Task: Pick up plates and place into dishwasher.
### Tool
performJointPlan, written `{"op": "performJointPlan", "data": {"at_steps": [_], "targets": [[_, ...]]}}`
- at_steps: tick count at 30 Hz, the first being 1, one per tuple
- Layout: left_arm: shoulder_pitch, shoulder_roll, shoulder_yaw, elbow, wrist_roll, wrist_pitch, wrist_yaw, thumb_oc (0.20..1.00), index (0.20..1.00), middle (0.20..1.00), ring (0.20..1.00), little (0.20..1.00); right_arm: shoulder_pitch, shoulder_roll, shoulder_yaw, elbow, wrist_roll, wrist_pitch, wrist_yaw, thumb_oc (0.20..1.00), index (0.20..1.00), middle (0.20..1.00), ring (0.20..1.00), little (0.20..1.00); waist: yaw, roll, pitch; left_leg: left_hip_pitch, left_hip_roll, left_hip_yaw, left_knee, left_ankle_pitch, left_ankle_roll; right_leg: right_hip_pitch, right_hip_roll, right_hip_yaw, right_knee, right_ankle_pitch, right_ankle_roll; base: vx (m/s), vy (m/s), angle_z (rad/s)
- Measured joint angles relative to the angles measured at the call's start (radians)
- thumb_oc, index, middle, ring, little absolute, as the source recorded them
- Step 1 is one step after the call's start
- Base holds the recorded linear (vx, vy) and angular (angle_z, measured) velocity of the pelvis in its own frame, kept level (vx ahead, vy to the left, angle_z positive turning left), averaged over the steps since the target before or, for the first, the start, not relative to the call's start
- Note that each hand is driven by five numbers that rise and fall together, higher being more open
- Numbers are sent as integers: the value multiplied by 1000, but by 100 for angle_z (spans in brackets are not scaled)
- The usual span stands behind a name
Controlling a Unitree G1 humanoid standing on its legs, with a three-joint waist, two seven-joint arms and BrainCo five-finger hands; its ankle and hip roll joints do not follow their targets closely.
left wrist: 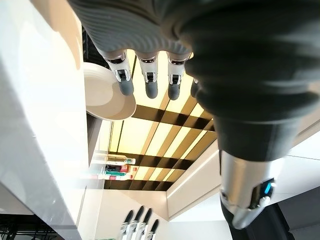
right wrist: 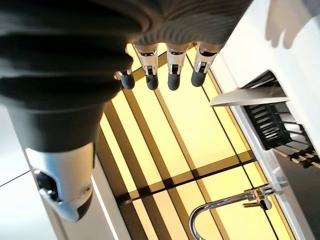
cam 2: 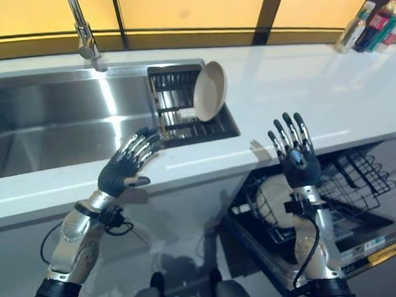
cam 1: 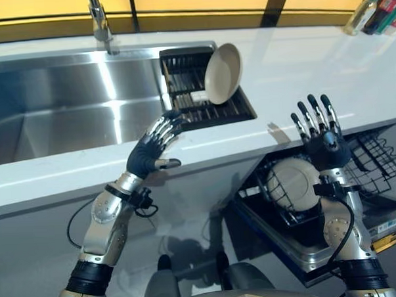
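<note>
Left robot hand (cam 1: 152,149) open, empty, near plate (cam 1: 222,73) in sink rack (cam 1: 182,90).

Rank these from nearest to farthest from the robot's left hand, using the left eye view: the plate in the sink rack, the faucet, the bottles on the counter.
From the left hand:
1. Plate, leaning in the sink rack, just beyond the fingers.
2. Faucet, at the sink's back edge.
3. Bottles, far right corner of the counter.
</note>
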Motion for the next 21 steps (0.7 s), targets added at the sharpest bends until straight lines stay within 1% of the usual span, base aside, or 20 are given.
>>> {"op": "performJointPlan", "data": {"at_steps": [2,5,6,8,12,13,15,16,19,21], "targets": [[-13,8,1,-3,13,0,13,1000,1000,1000,1000,1000,1,0,0,0,1,1,0,1000,1000,1000,1000,1000,-7,0,1,0,1,0,0,-1,0,0,0,1,1,-1,1,69,-10,0],[-35,47,10,-20,57,-2,26,1000,1000,1000,1000,1000,1,0,0,-1,1,2,1,1000,1000,1000,1000,1000,-23,0,1,4,0,3,0,-1,0,0,0,3,4,-1,1,121,23,-2],[-60,63,12,-24,91,-2,34,1000,1000,1000,1000,1000,2,0,0,-1,1,5,1,1000,1000,1000,1000,1000,-27,0,1,8,0,6,0,-2,0,1,-1,5,8,-2,1,183,50,-6],[-130,101,10,-24,157,0,59,1000,1000,1000,1000,1000,2,0,1,-3,0,24,0,1000,1000,1000,1000,1000,-35,0,2,31,-1,13,-4,-2,0,16,-2,11,13,-4,2,178,64,-8],[-328,205,6,0,302,18,162,1000,1000,1000,1000,1000,2,-3,9,-3,-4,77,1,1000,1000,1000,1000,1000,-63,5,4,82,-1,42,-16,-4,2,45,-4,38,16,-10,6,117,81,-18],[-391,249,-10,48,340,14,193,1000,1000,1000,1000,1000,2,-9,9,-3,-6,96,1,1000,1000,1000,1000,1000,-77,7,5,90,-2,45,-17,-5,1,49,-5,41,19,-9,7,121,115,-17],[-503,329,-36,206,425,-2,251,1000,1000,1000,1000,1000,2,-38,7,-5,-22,139,4,1000,1000,1000,1000,1000,-104,19,5,103,-2,59,-17,-7,2,51,-5,59,25,-8,9,124,96,-20],[-533,363,-51,272,451,-3,276,1000,1000,1000,1000,1000,6,-56,4,-6,-23,156,6,1000,1000,1000,1000,1000,-107,29,4,106,-3,61,-18,-7,2,51,-5,60,28,-7,10,123,73,-18],[-563,429,-71,395,555,-17,355,1000,1000,1000,1000,1000,41,-113,-63,-9,-21,207,21,1000,1000,1000,1000,1000,-155,56,-4,114,-2,81,-21,-8,4,49,-5,76,29,-7,11,98,54,-12],[-570,463,-83,416,636,-31,404,1000,1000,1000,1000,1000,62,-145,-109,-8,-20,224,34,1000,1000,1000,1000,1000,-162,66,-3,122,0,86,-20,-6,1,49,-3,84,39,-7,10,23,34,-16]]}}
